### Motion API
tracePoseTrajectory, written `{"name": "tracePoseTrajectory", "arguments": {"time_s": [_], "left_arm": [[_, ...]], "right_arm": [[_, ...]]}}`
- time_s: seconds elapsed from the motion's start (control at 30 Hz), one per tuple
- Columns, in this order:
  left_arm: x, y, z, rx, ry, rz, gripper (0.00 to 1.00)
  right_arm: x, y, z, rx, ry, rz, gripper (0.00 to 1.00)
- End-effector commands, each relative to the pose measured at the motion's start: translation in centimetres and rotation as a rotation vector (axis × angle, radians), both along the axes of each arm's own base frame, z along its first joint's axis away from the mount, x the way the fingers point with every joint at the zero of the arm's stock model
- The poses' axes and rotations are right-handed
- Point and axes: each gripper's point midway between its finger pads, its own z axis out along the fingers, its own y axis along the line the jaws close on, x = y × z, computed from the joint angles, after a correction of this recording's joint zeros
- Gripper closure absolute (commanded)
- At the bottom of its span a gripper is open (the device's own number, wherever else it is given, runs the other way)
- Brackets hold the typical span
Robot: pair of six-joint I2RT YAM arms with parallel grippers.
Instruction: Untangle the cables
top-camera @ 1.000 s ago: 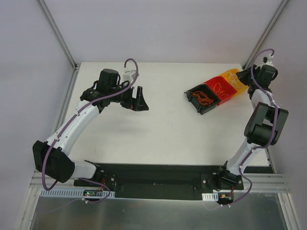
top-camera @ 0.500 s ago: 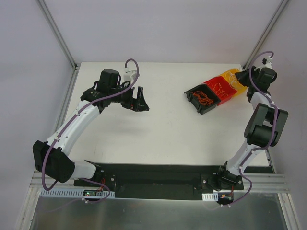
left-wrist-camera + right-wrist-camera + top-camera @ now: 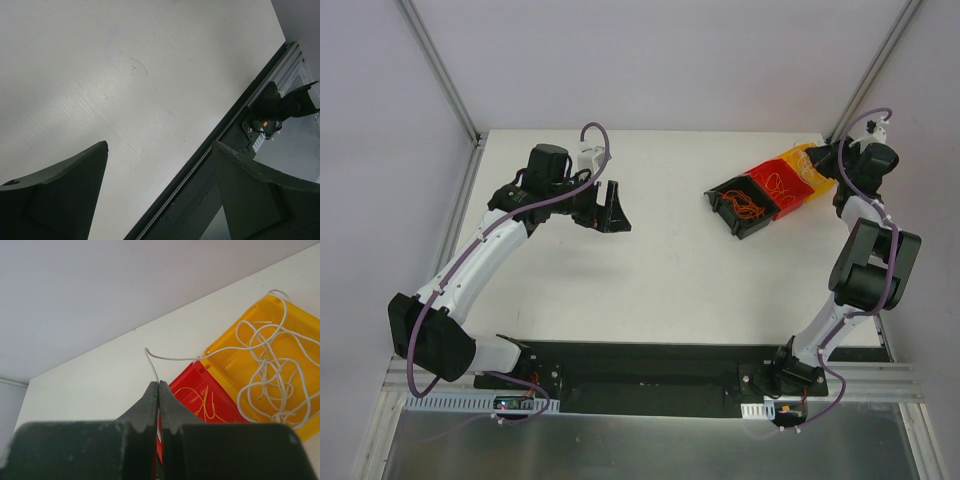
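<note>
White tabletop (image 3: pixel 670 260) between grey walls (image 3: pixel 670 60); left claw (image 3: pixel 159 145) gapes, right claw (image 3: pixel 158 385) pinches white cable (image 3: pixel 180 359).

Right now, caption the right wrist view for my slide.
Right gripper with shut jaws pinching a white cable trailing into the yellow bin.

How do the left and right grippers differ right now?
The left gripper is open and holds nothing; the right gripper is shut on a white cable. The left gripper is over bare table; the right gripper is by the yellow bin, into which the white cable trails. Both have dark fingers.
</note>
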Motion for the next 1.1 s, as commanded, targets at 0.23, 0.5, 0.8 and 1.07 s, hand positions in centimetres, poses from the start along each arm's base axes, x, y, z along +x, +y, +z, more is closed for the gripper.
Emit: {"name": "tracePoseTrajectory", "arguments": {"time_s": [0.23, 0.5, 0.8, 1.07], "left_arm": [[-0.4, -0.6, 1.1, -0.032, -0.028, -0.028, 0.16], [-0.4, -0.6, 1.1, -0.031, -0.031, -0.028, 0.16], [-0.4, -0.6, 1.1, -0.033, -0.03, -0.028, 0.16], [-0.5, -0.5, 1.1, -0.03, -0.03, -0.027, 0.16]], "right_arm": [[-1.9, 3.6, 4.9, -0.049, -0.16, 0.142, 1.0], [-2.0, 5.2, 5.2, -0.047, -0.162, 0.201, 1.0], [-3.0, 6.4, 7.7, -0.08, -0.22, 0.224, 1.0], [-2.1, 4.3, 8.6, -0.12, -0.182, 0.104, 0.99]]}}
